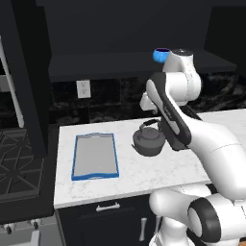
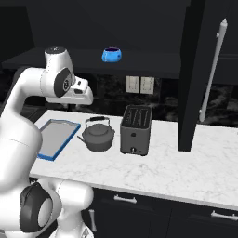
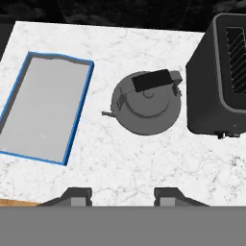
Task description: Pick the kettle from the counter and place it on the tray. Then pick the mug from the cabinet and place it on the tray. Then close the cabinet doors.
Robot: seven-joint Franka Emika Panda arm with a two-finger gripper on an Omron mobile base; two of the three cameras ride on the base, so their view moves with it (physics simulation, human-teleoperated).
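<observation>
the counter (image 2: 186,162) runs white and veined, its far right cut off. the cabinet (image 2: 139,60) stands open, one door (image 2: 204,74) hiding part of the wall. the kettle sits just beside the black toaster, squat, dark grey, handle arched over its lid. the tray (image 3: 45,110) lies near, apart. the mug (image 2: 112,55) sits on the shelf. the gripper (image 3: 122,194) hovers above with its tips spread, holding nothing.

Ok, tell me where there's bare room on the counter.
The tray is bare. Open counter lies right of the toaster, and a strip separates tray and kettle. Kettle and toaster crowd together.
</observation>
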